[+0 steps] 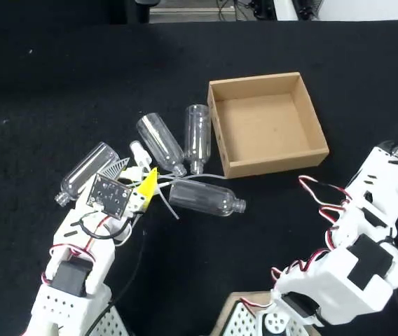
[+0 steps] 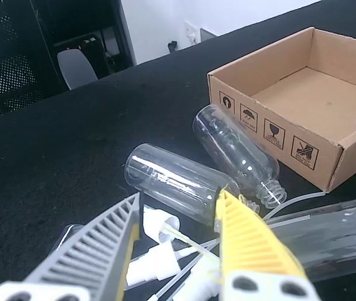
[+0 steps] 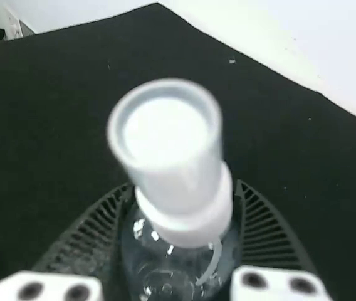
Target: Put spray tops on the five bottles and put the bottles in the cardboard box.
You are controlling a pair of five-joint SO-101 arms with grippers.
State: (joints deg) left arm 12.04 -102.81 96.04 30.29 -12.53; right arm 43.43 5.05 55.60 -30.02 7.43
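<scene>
Right tool [image 3: 184,188] grips capped bottle [image 3: 165,144]; four bottles [image 1: 90,171] [image 1: 160,142] [image 1: 197,136] [image 1: 206,197] lie beside cardboard box [image 1: 276,161].

Table [image 1: 59,84] is being seen in pretty much plain black, cardboard box [image 1: 276,165] in tan, bottles [image 1: 160,143] clear, spray tops [image 2: 158,262] white; left gripper [image 2: 178,199] is being shown grey-ribbed plus yellow.

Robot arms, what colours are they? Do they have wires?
The left arm and right arm are white plastic with black motor blocks and looping red, white and black wires. The left gripper has one yellow ribbed finger and one grey; the right gripper has dark ribbed fingers.
</scene>
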